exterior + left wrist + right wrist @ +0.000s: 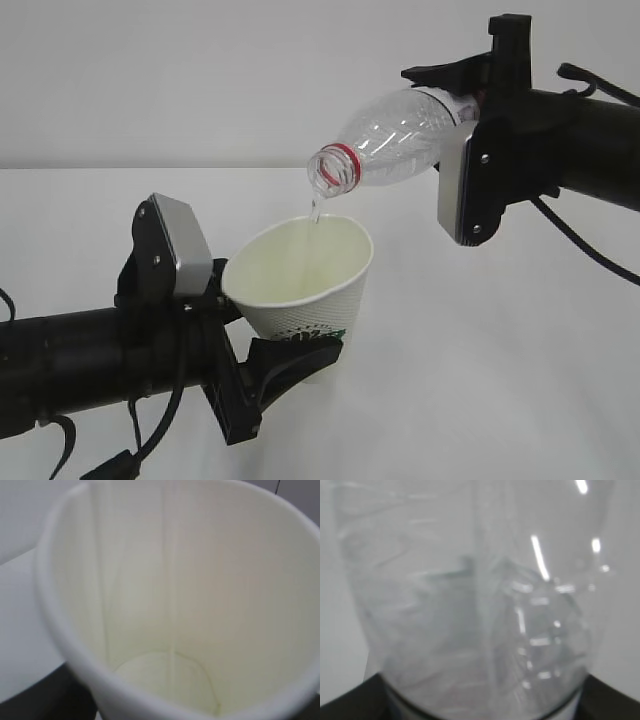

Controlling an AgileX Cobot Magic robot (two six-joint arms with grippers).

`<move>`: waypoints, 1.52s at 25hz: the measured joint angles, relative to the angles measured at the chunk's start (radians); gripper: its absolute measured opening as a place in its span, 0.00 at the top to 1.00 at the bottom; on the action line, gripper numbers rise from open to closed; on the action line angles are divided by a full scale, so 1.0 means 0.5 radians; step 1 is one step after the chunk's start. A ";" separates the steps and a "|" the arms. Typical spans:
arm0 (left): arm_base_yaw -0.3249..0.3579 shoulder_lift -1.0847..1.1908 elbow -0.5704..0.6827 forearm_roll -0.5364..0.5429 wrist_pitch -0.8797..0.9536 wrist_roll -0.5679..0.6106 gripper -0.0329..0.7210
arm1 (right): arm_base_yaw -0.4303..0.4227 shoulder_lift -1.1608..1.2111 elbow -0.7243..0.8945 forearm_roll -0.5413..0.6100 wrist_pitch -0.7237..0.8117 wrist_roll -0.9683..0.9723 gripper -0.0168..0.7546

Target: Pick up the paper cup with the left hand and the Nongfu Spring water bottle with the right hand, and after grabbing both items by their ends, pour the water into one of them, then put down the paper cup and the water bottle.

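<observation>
The paper cup [305, 280] is held off the table, tilted, its base between the jaws of my left gripper [285, 355], which is shut on it. Its cream inside [190, 595] fills the left wrist view. The Nongfu Spring water bottle [395, 140] lies tipped, mouth and red neck ring down-left above the cup's rim. My right gripper [470, 100] is shut on its lower body. A thin stream of water [316, 210] falls from the mouth into the cup. The clear bottle wall [480, 605] fills the right wrist view.
A white table [480, 380] lies below both arms, with a plain pale wall behind. The right arm's black cable [590, 250] loops down at the right.
</observation>
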 joint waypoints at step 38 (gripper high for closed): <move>0.000 0.038 0.000 -0.004 -0.059 0.000 0.26 | 0.000 0.000 0.000 0.000 0.000 -0.047 0.40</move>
